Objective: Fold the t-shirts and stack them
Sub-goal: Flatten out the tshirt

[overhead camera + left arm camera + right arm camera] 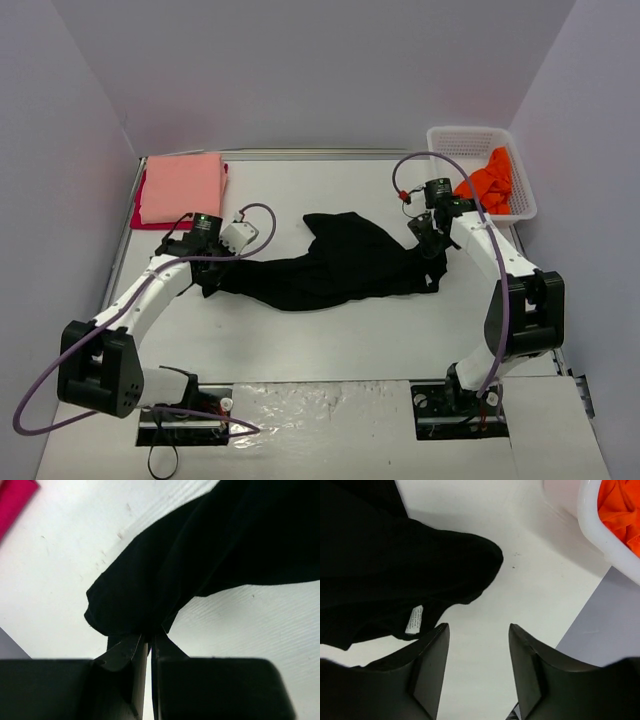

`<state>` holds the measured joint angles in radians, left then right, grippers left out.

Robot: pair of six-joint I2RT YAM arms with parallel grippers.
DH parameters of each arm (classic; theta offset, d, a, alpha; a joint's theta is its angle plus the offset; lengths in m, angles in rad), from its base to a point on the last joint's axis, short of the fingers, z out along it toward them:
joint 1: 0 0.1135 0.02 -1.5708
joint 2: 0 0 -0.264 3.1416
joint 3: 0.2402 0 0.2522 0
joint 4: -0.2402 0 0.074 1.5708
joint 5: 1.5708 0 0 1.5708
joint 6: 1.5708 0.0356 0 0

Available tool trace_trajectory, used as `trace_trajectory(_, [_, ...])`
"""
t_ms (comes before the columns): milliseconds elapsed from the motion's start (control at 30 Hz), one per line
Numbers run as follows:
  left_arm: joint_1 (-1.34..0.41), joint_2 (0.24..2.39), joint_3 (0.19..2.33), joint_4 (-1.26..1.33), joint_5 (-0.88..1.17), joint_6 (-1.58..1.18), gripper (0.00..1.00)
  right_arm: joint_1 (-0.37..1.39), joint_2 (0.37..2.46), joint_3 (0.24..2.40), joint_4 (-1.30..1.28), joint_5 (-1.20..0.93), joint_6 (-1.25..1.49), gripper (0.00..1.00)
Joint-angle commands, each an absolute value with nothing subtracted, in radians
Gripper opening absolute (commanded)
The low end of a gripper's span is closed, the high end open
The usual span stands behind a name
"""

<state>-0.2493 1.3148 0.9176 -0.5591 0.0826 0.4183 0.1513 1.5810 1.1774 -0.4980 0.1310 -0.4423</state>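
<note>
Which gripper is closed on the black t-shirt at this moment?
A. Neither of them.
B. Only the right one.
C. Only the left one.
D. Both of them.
C. The left gripper has its fingers pressed together on an edge of the black t-shirt, while the right gripper stands open with only bare table between its fingers.

The spread t-shirt (330, 262) lay mid-table. In the far left corner, the upper folded t-shirt (182, 187) sat on the lower folded t-shirt (158, 224). At far right, the mesh basket (465, 131) held a bunched t-shirt (490, 180).
</note>
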Motion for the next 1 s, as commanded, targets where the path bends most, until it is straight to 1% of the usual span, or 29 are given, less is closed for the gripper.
trace_trajectory(0, [-0.264, 1.255, 0.928, -0.499, 0.132, 0.417, 0.02, 0.156, 1.552, 1.233, -0.547, 0.111, -0.448, 0.5])
trace_trajectory(67, [-0.265, 1.255, 0.923, -0.499, 0.141, 0.416, 0.02, 0.17, 1.525, 1.268, -0.572, 0.049, -0.469, 0.55])
trace_trajectory(133, [-0.268, 1.255, 0.919, -0.499, 0.141, 0.414, 0.02, 0.19, 1.491, 1.29, -0.61, -0.001, -0.488, 0.55])
trace_trajectory(167, [-0.268, 1.255, 0.916, -0.494, 0.14, 0.413, 0.02, 0.219, 1.483, 1.304, -0.624, -0.087, -0.514, 0.54])
trace_trajectory(267, [-0.268, 1.255, 0.9, -0.479, 0.135, 0.407, 0.02, 0.296, 1.468, 1.304, -0.635, -0.15, -0.522, 0.44])
trace_trajectory(300, [-0.268, 1.258, 0.897, -0.476, 0.133, 0.405, 0.02, 0.361, 1.473, 1.301, -0.632, -0.158, -0.528, 0.34])
trace_trajectory(367, [-0.268, 1.266, 0.894, -0.476, 0.127, 0.403, 0.02, 0.417, 1.509, 1.31, -0.629, -0.17, -0.526, 0.24])
trace_trajectory(433, [-0.268, 1.275, 0.894, -0.474, 0.123, 0.402, 0.02, 0.474, 1.572, 1.337, -0.629, -0.204, -0.52, 0.15])
trace_trajectory(500, [-0.268, 1.278, 0.894, -0.465, 0.114, 0.402, 0.02, 0.503, 1.61, 1.356, -0.626, -0.224, -0.525, 0.14])
trace_trajectory(600, [-0.268, 1.281, 0.899, -0.468, 0.101, 0.397, 0.02, 0.566, 1.689, 1.377, -0.611, -0.227, -0.529, 0.14])
trace_trajectory(767, [-0.267, 1.27, 0.891, -0.465, 0.086, 0.397, 0.02, 0.589, 1.776, 1.37, -0.58, -0.224, -0.541, 0.16])
trace_trajectory(967, [-0.265, 1.267, 0.884, -0.462, 0.077, 0.397, 0.02, 0.615, 1.864, 1.341, -0.56, -0.236, -0.538, 0.22])
